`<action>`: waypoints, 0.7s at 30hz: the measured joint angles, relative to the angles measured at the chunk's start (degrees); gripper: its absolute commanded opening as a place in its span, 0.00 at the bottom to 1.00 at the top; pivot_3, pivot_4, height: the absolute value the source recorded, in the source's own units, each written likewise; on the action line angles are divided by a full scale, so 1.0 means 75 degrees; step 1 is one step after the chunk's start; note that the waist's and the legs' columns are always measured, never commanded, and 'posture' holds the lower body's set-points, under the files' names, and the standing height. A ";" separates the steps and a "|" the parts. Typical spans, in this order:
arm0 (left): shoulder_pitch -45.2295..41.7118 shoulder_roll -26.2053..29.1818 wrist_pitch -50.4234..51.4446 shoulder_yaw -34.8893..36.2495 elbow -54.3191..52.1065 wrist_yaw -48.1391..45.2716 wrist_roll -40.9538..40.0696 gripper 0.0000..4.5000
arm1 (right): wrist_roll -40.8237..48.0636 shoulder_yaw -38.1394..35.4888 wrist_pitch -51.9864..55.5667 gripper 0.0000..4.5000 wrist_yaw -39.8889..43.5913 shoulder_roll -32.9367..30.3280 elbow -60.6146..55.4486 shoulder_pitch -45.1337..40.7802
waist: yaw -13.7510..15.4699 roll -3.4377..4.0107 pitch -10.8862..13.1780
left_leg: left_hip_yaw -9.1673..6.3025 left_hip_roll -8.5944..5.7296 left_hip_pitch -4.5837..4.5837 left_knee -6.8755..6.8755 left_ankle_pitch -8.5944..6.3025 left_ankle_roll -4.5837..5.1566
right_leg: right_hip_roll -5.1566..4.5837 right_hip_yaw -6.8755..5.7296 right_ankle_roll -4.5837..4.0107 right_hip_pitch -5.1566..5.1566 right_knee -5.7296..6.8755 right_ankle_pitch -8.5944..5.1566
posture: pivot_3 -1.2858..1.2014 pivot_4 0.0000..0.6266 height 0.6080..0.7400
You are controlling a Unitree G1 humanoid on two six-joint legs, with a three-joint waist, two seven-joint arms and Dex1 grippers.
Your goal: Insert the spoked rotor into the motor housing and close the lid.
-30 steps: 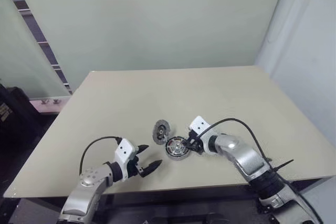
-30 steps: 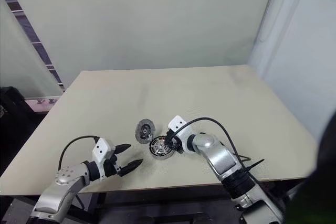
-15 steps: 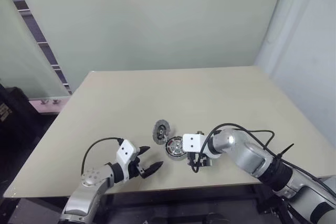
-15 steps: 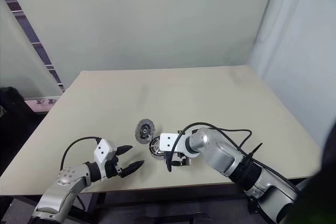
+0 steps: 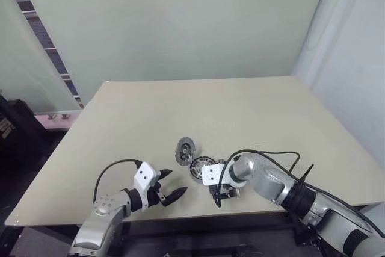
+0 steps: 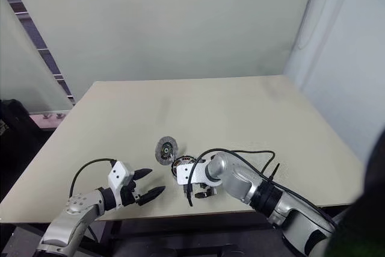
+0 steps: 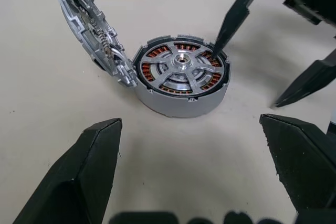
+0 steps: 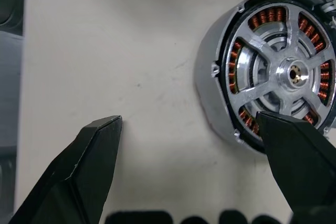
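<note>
Spoked rotor (image 7: 181, 70), housing (image 7: 178, 100), lid (image 7: 89, 27): one each

The housing (image 7: 181, 85) has a silver-grey wall and a ring of copper-brown windings under the shiny silver rotor (image 7: 180, 66) with its spokes, the lid (image 7: 89, 22) is ribbed silver-grey, the table (image 5: 252, 112) plain beige, and the fingers (image 7: 79, 177) black.
</note>
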 measured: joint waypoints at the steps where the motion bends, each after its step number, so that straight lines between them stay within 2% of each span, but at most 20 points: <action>1: 0.0006 0.0000 0.0001 -0.0005 0.0000 0.0001 0.0000 1.00 | -0.0037 -0.0002 -0.0034 0.99 -0.0009 0.0036 0.0088 0.0000 | -0.0001 0.0000 0.0000 | 0.0001 -0.0001 0.0000 0.0000 0.0000 0.0000 | 0.0000 0.0001 0.0000 0.0001 0.0000 0.0000 | 0.52 0.00 1.00; 4: 0.0023 0.0000 0.0005 -0.0018 -0.0004 0.0004 0.0000 1.00 | -0.0161 -0.0037 -0.0100 0.99 -0.0035 0.0104 0.0233 0.0000 | -0.0001 -0.0001 0.0000 | 0.0001 0.0000 0.0001 0.0000 0.0000 0.0000 | 0.0000 0.0001 -0.0001 0.0001 0.0003 0.0002 | 0.52 0.00 1.00; 5: 0.0029 0.0000 0.0006 -0.0022 -0.0006 0.0005 0.0000 1.00 | -0.0216 -0.0038 -0.0104 0.96 -0.0049 0.0129 0.0264 0.0001 | -0.0002 -0.0001 0.0000 | 0.0001 0.0000 0.0001 0.0000 0.0000 0.0000 | 0.0000 0.0001 -0.0003 0.0002 0.0007 0.0002 | 0.52 0.00 1.00; 8: 0.0039 0.0000 0.0007 -0.0044 -0.0013 0.0008 0.0000 1.00 | -0.0268 -0.0105 -0.0103 0.79 -0.0083 0.0218 0.0336 0.0008 | -0.0002 0.0000 0.0000 | 0.0001 0.0001 0.0005 0.0003 0.0000 0.0000 | 0.0000 0.0000 -0.0004 0.0001 0.0018 0.0003 | 0.52 0.00 1.00; 17: 0.0076 0.0004 0.0007 -0.0112 -0.0029 0.0018 -0.0003 1.00 | -0.0497 -0.0496 -0.0064 0.08 -0.0210 0.0469 0.0281 0.0132 | -0.0001 -0.0006 -0.0005 | -0.0002 0.0000 0.0008 0.0003 0.0000 -0.0001 | 0.0000 -0.0002 -0.0004 0.0005 0.0019 0.0004 | 0.52 0.00 1.00; 19: 0.0073 0.0001 0.0007 -0.0126 -0.0036 0.0018 -0.0004 1.00 | -0.0494 -0.0490 -0.0089 0.00 -0.0231 0.0640 0.0281 0.0222 | -0.0003 -0.0006 -0.0005 | 0.0000 0.0002 0.0008 0.0004 0.0000 -0.0001 | 0.0001 -0.0004 -0.0005 0.0002 0.0029 0.0004 | 0.52 0.00 1.00; 21: 0.0080 0.0003 0.0008 -0.0124 -0.0044 0.0019 -0.0006 1.00 | -0.0520 -0.0500 -0.0059 0.00 -0.0233 0.0668 0.0289 0.0285 | -0.0003 -0.0006 -0.0005 | 0.0000 0.0002 0.0012 0.0009 0.0000 -0.0002 | 0.0001 -0.0004 -0.0006 0.0003 0.0032 0.0004 | 0.52 0.00 1.00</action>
